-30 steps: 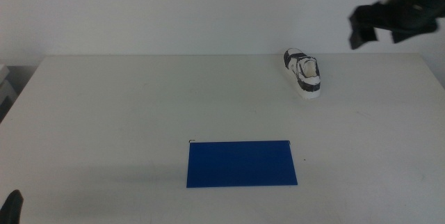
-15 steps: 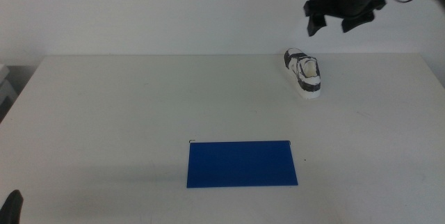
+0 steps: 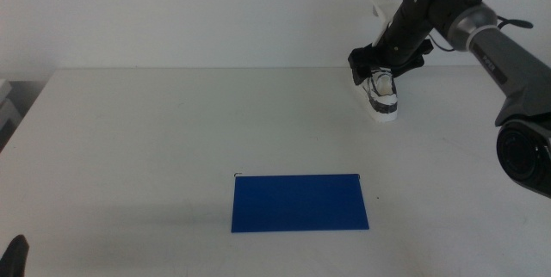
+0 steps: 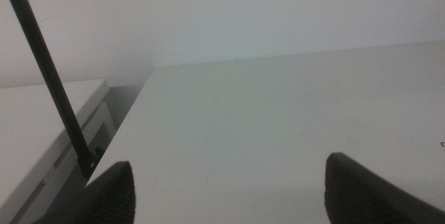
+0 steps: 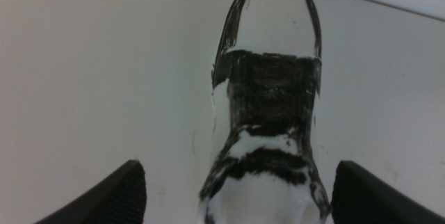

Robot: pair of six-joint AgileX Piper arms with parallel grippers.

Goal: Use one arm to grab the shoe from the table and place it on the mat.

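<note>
Right wrist view: right gripper [image 5: 236, 196] jaws apart over white, black-patched shoe [image 5: 268, 106], seemingly untouched.

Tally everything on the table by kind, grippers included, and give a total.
Shoe: 1
Mat: 1
Grippers: 2, the right gripper open over the shoe, the left gripper open, waiting at the table's near left corner
Total: 4

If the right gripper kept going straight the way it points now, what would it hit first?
Most likely the shoe: the open right gripper points along it, jaws spread either side. In the middle view it hangs at the shoe's far end; the remaining gap is unclear.
</note>
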